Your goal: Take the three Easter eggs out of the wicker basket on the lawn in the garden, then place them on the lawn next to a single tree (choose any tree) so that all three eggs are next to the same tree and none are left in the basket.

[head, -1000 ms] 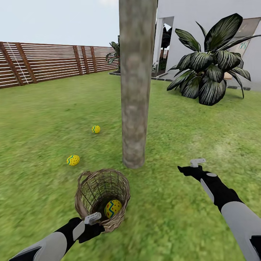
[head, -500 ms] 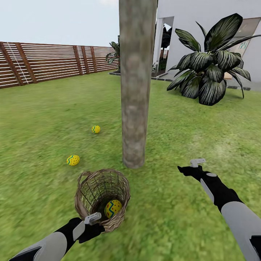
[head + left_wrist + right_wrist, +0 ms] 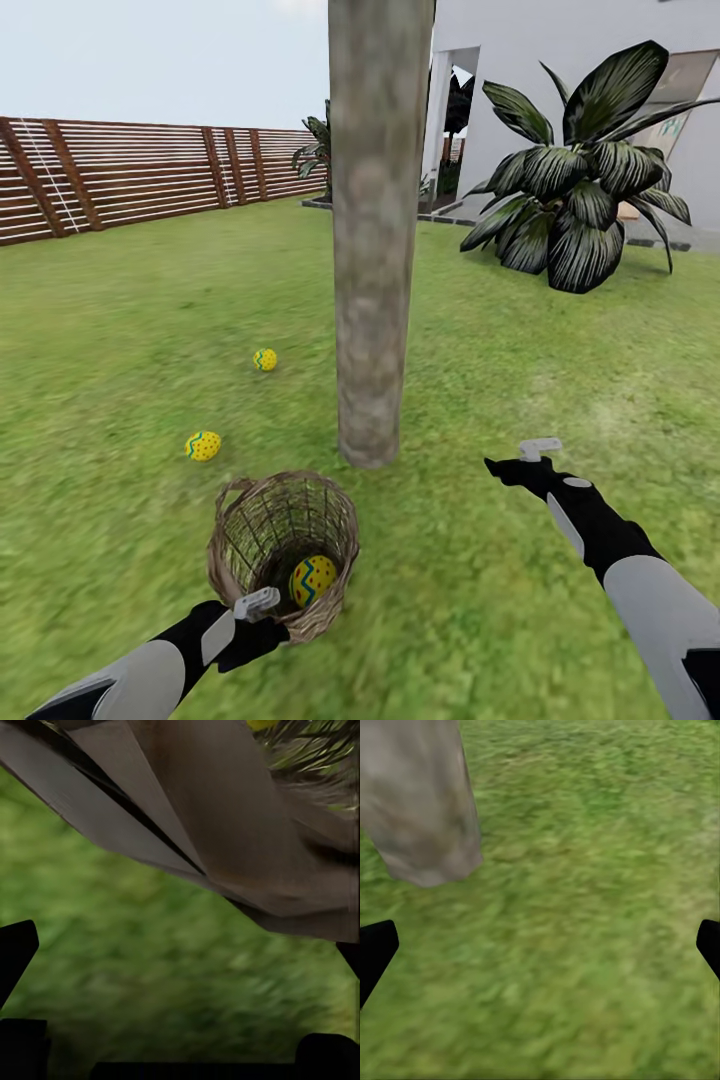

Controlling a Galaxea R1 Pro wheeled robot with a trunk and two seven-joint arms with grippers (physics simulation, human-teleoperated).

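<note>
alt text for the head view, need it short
A wicker basket on the lawn holds one Easter egg; two more eggs lie on the grass left of a tree. The left tool sits at the basket's near rim, the right tool hovers over grass.

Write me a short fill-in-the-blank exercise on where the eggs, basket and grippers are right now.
1. The number of Easter eggs inside the wicker basket is ____.
2. Two eggs lie on the lawn to the ____ of the tree in the head view.
3. The gripper nearest the basket's rim is the ____ gripper.
4. The right gripper, fingers spread, holds ____.

Missing words: one; left; left; nothing
</note>
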